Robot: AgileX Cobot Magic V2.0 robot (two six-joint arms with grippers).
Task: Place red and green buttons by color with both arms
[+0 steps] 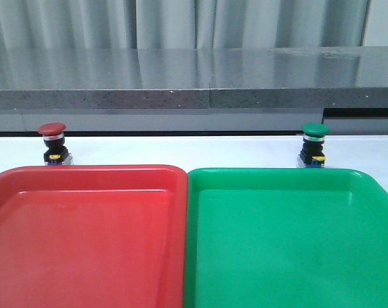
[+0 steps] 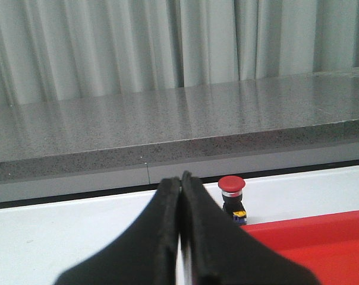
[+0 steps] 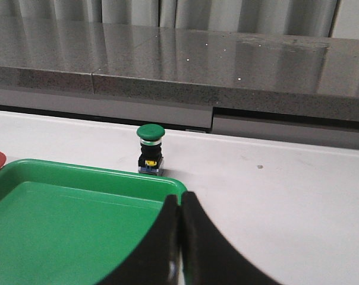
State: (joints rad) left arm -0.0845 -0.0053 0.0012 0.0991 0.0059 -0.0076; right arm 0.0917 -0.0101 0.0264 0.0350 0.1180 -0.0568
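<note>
Neither arm shows in the front view, so both are judged from their own wrist cameras. The left gripper (image 2: 180, 228) has its two dark fingers (image 2: 161, 237) pressed flat together, only a thin seam between them, nothing caught there. It points toward the red button (image 2: 231, 199), short of it and a little to one side, well clear of contact. The right gripper (image 3: 179, 240) is the same story: black fingers (image 3: 197, 243) pinched closed with nothing between them, tips over the near rim of the green tray (image 3: 78, 219), aimed past it, well apart from the red button's twin beyond.
</note>
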